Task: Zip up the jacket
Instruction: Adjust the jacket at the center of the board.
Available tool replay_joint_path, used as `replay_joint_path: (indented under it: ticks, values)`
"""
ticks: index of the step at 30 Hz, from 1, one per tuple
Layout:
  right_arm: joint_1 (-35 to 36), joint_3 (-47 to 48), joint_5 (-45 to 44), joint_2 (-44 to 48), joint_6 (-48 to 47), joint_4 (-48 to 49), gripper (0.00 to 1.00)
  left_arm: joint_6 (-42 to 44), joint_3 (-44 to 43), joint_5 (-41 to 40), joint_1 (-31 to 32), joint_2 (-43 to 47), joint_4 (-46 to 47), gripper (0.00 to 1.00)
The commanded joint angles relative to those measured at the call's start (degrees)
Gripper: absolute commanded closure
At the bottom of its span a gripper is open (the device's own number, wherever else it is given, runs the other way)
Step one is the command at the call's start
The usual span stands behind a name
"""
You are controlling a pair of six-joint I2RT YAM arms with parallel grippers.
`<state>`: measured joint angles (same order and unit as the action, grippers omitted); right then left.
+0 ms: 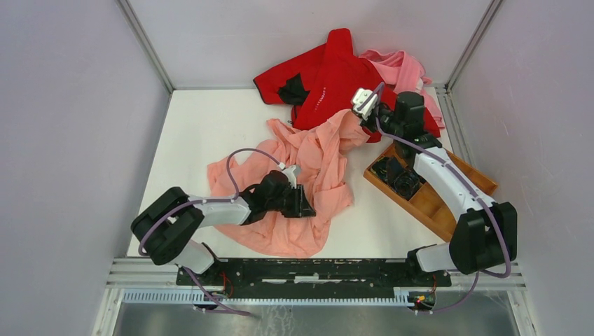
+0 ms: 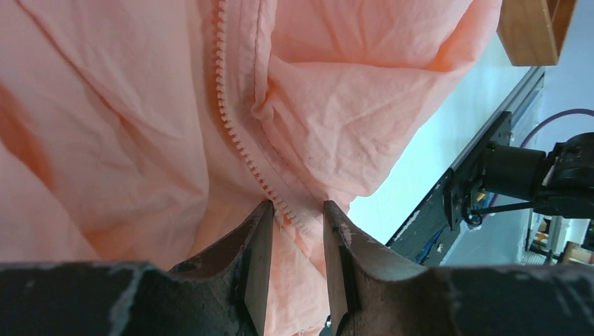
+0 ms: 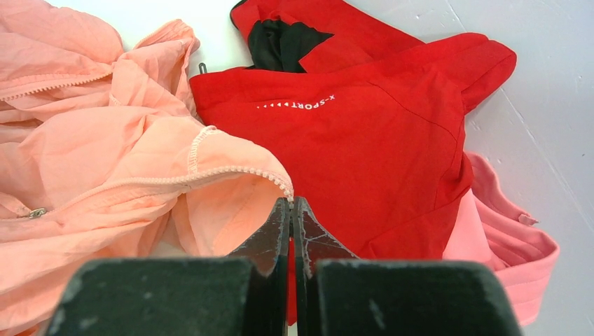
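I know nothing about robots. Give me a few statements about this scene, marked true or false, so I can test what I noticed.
1. The left gripper has the zipper teeth of the jacket between its open fingers. True.
2. The right gripper stands wide open. False: its jaws are shut, pinching the jacket's zipper edge.
3. The red garment carries white lettering. True.
4. The wooden tray lies beside the left arm. False: it lies by the right arm.
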<state>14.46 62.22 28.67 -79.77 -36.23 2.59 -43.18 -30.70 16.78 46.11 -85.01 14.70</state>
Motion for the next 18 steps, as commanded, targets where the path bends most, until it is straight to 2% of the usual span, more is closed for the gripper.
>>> replay_joint_path:
  ticks: [1, 11, 18]
  values:
    - [-0.5, -0.2, 1.1, 2.2, 1.1, 2.4, 1.0, -3.2, -1.2, 3.0, 0.2, -2.3, 6.4, 0.61]
    - [-0.6, -1.3, 2.2, 2.7, 1.6, 2.2, 1.0, -4.6, -1.6, 4.3, 0.2, -5.1, 9.8, 0.62]
    - [-0.7, -3.4, 2.7, 4.3, 1.3, 2.3, 1.0, -0.3, -2.7, 2.5, 0.2, -1.2, 3.2, 0.52]
